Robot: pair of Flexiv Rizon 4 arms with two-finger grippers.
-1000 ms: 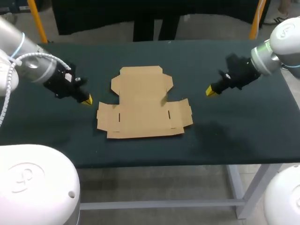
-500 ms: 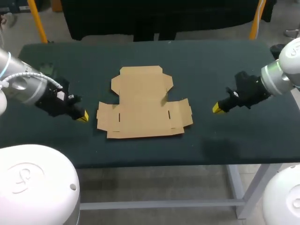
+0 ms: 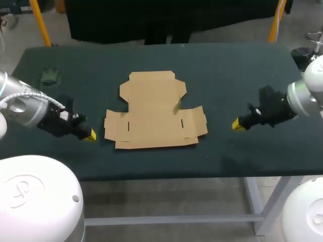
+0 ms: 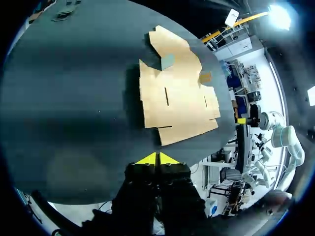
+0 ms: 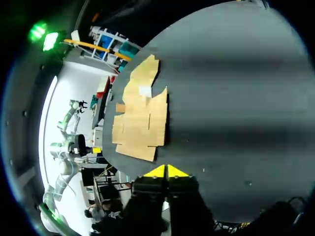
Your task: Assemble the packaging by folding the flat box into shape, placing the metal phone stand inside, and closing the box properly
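A flat brown cardboard box blank (image 3: 154, 111) lies unfolded in the middle of the dark table; it also shows ahead of each gripper as the blank (image 4: 174, 93) and the blank (image 5: 139, 118). My left gripper (image 3: 90, 135) hovers just left of the blank's near left flap, shut and empty, its yellow tips (image 4: 157, 159) pressed together. My right gripper (image 3: 237, 124) is to the right of the blank, well apart from it, also shut and empty (image 5: 166, 171). A small dark object (image 3: 50, 76), possibly the phone stand, lies at the far left of the table.
The dark table top (image 3: 237, 70) stretches wide around the blank, with its front edge close below both grippers. A round dark object (image 3: 299, 53) sits just past the table's far right corner.
Both arms have pulled back toward the table's front edge and outward, away from the blank. Both grippers stay shut. The blank has not moved.
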